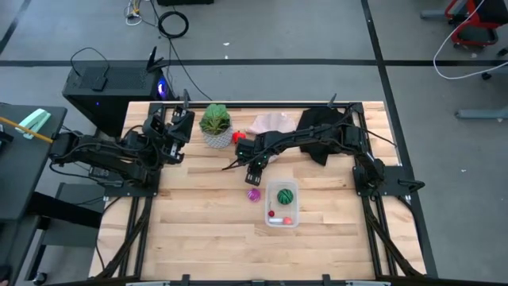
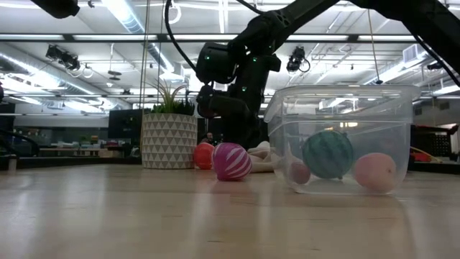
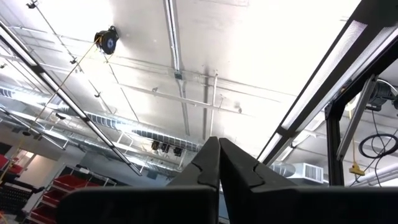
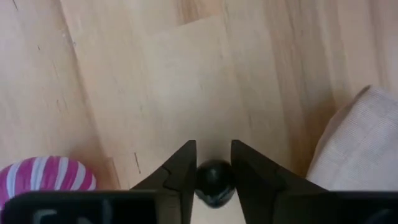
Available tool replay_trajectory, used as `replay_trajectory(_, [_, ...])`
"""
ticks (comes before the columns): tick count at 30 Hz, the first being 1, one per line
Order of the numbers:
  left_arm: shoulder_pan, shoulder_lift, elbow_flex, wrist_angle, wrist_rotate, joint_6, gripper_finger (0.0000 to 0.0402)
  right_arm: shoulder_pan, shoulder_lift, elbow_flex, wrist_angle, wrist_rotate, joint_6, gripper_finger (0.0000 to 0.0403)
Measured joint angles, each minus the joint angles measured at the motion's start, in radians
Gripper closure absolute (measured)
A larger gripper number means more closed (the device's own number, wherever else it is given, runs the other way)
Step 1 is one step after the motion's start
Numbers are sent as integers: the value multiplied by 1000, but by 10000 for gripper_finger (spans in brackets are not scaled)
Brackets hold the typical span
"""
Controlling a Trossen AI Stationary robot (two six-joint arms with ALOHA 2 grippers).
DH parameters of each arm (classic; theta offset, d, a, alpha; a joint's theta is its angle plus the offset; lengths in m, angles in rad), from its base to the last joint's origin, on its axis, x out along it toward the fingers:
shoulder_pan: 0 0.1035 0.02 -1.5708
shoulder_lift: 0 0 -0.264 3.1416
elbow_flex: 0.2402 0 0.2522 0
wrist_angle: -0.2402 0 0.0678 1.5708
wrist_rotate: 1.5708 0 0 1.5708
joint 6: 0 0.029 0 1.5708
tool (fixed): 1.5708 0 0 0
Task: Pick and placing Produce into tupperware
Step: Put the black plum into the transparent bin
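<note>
The clear tupperware (image 1: 282, 205) stands on the wooden table and holds a green round piece (image 1: 285, 195), a small red one (image 1: 271, 213) and an orange-pink one (image 2: 375, 171). A purple-and-white striped piece (image 1: 253, 195) lies on the table just left of it. A red piece (image 1: 239, 137) lies by the potted plant (image 1: 215, 125). My right gripper (image 4: 214, 163) points steeply down just beyond the striped piece and is part open around a tiny dark round piece (image 4: 214, 182). My left gripper (image 3: 219, 162) is shut on nothing, raised at the far left and pointing up. My right gripper has the tiny dark round piece between its two fingertips but has not yet closed on it. The fingers come from above, slanting down. The piece sits low over the wood; whether it still rests on the table cannot be told.
A beige cloth (image 4: 354, 143) lies close beside my right gripper, toward the far edge. A black cloth (image 1: 325, 127) lies under the right arm at the far right. Bare wood fills the near half of the table (image 1: 198, 238).
</note>
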State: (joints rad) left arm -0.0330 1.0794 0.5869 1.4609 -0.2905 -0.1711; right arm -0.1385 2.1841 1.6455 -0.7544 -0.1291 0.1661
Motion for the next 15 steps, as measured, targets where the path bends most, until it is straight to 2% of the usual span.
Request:
replay_trajectory(9, [0, 0, 0, 0, 0, 0, 379, 3, 0, 0, -18, -5, -1, 319])
replay_trajectory(15, [0, 0, 0, 0, 10, 1, 378, 3, 0, 1, -24, -22, -9, 286])
